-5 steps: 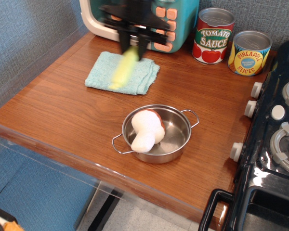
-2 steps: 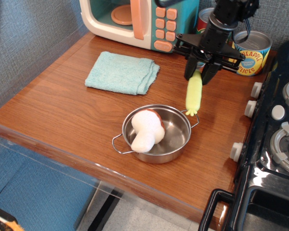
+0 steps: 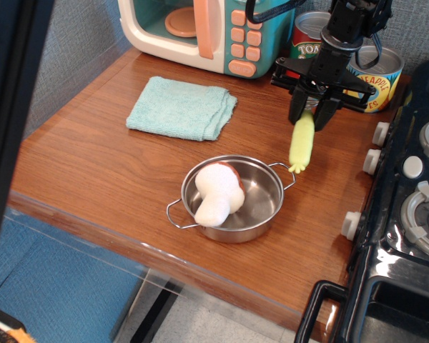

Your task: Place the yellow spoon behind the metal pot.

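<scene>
The metal pot [image 3: 261,207] sits near the front middle of the wooden counter, with a white and brown mushroom toy [image 3: 217,190] inside it. My gripper [image 3: 312,114] is behind and to the right of the pot, shut on the top end of the yellow spoon [image 3: 301,146]. The spoon hangs down from the fingers, its lower end just above the counter by the pot's right wire handle [image 3: 286,174]. Its silver bowl is hidden in the gripper.
A light blue folded cloth [image 3: 181,107] lies at the back left. A toy microwave [image 3: 207,28] stands behind it. A tomato sauce can [image 3: 309,44] and a pineapple can [image 3: 375,78] stand at the back right. A black toy stove [image 3: 407,214] borders the right side.
My gripper carried the spoon from above the cloth rightward across the counter, and since the last frame it has shifted a little further right and slightly lower, beside the pot's right handle.
</scene>
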